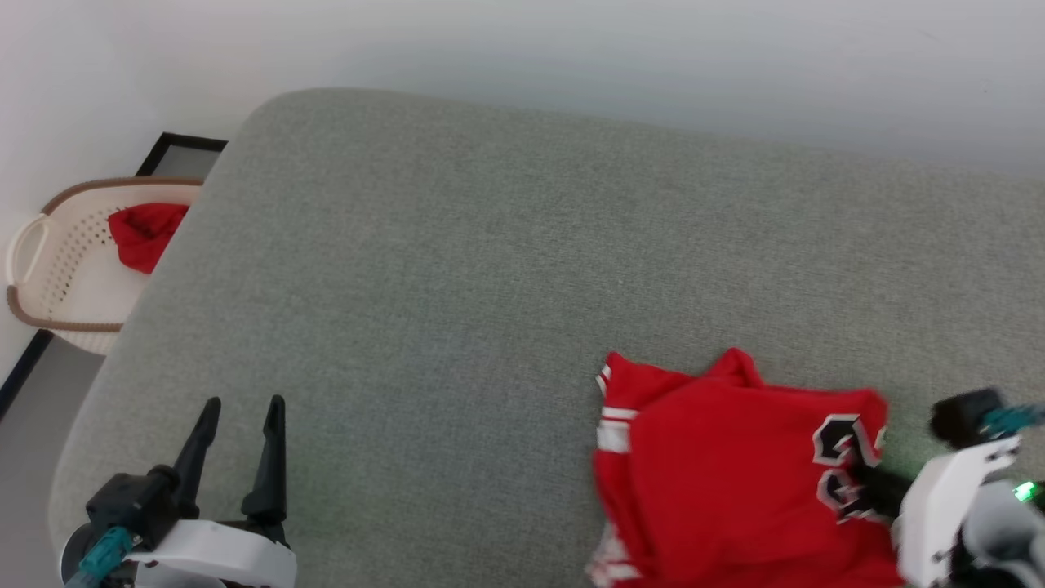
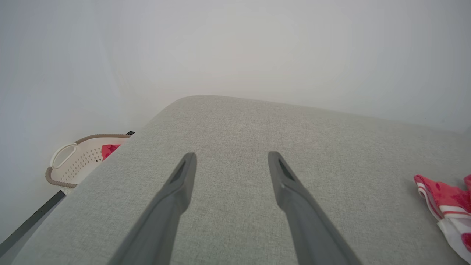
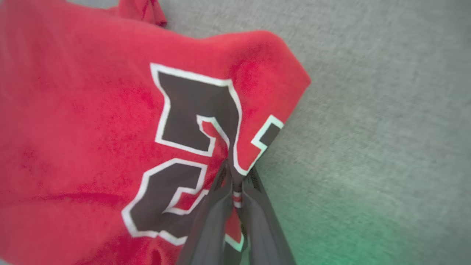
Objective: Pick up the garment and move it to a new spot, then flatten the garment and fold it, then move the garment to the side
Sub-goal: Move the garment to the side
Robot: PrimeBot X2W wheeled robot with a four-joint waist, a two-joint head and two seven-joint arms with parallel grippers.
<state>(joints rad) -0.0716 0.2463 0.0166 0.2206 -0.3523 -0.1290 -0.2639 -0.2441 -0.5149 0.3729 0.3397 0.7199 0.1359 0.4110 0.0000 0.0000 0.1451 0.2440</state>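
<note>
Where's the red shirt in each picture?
Head view: shirt at lower right, on the grey cushion.
Left wrist view: shirt, a striped bit at the far right edge.
Right wrist view: shirt across left and middle, pinched by the right pincer.
Shared landmark: the grey cushion under it.

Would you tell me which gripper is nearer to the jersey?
Right. The right gripper is shut on the jersey; the left gripper hangs open over the cushion, apart to its left.
</note>
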